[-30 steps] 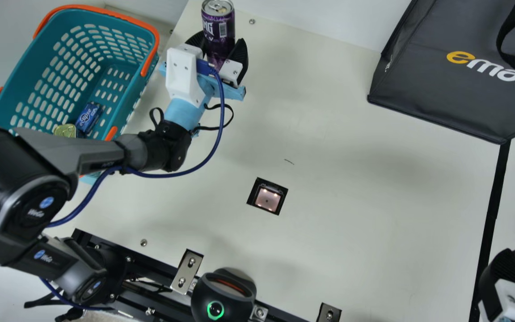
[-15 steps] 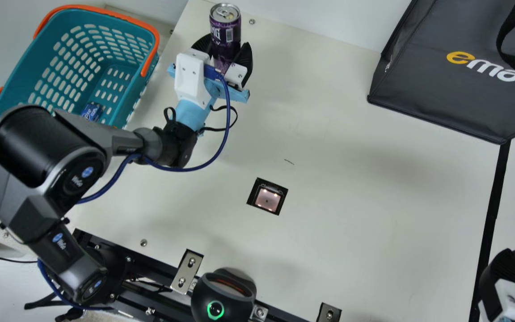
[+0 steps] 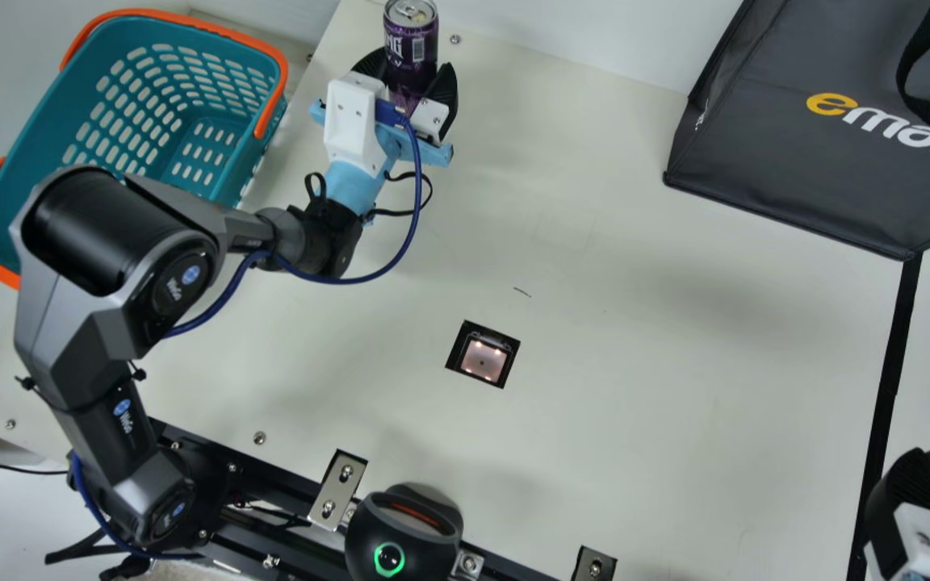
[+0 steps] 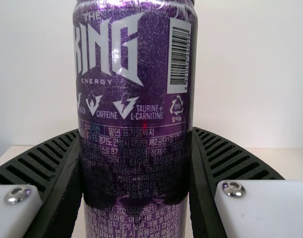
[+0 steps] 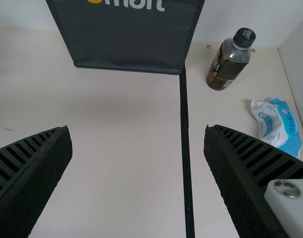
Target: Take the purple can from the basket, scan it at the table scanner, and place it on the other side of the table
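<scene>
Left pincer [image 3: 408, 71] holds the purple can [image 3: 411, 39] upright, beside the basket [image 3: 9, 194] — setting it down, I reckon! Barcode [image 4: 179, 57] must face the scanner [image 3: 483, 361] — needs turning, lowering. Right pincer [image 5: 137, 129]: wide, unladen.

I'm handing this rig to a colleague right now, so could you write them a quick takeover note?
Left gripper: closed on the purple can, near the far edge of the table; barcode visible in the left wrist view.
Right gripper: open, nothing held.
Table scanner: in the tabletop, can not over it.
Done: can is out of the basket.
Left: most likely the scan (these pictures can't confirm one), then placing the can on the other side, probably past the black strip, where a bottle and a packet sit.
</scene>
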`<state>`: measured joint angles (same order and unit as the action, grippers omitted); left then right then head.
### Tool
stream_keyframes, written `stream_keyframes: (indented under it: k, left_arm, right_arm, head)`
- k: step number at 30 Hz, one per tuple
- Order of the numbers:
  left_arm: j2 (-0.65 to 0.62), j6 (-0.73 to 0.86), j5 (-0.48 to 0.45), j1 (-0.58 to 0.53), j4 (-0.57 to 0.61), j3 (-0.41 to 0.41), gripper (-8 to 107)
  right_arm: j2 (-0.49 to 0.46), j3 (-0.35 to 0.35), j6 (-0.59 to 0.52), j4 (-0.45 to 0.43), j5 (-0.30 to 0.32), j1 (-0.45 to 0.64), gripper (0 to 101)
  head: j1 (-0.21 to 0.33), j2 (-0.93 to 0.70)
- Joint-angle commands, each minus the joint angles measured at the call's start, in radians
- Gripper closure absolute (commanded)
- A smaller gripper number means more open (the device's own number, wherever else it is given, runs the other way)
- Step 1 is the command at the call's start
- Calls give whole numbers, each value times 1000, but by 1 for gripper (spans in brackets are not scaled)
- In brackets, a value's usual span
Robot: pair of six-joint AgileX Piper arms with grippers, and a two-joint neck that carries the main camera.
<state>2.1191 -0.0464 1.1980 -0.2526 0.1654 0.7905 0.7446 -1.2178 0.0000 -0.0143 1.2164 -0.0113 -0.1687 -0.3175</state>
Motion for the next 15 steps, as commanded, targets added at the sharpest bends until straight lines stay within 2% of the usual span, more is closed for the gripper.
stream_keyframes:
  k: [1,9,15]
  left_arm:
    - [11,-2,-8,4,-2,21,107]
    - [62,-7,-38,11,-12,100,107]
    - [104,-25,-29,9,-11,130,107]
  right_arm:
    - [0,0,0,0,0,0,6]
    - [0,0,0,0,0,0,6]
    - [0,0,0,0,0,0,6]
  head:
    - [30,-4]
    - [30,-4]
    - [30,-4]
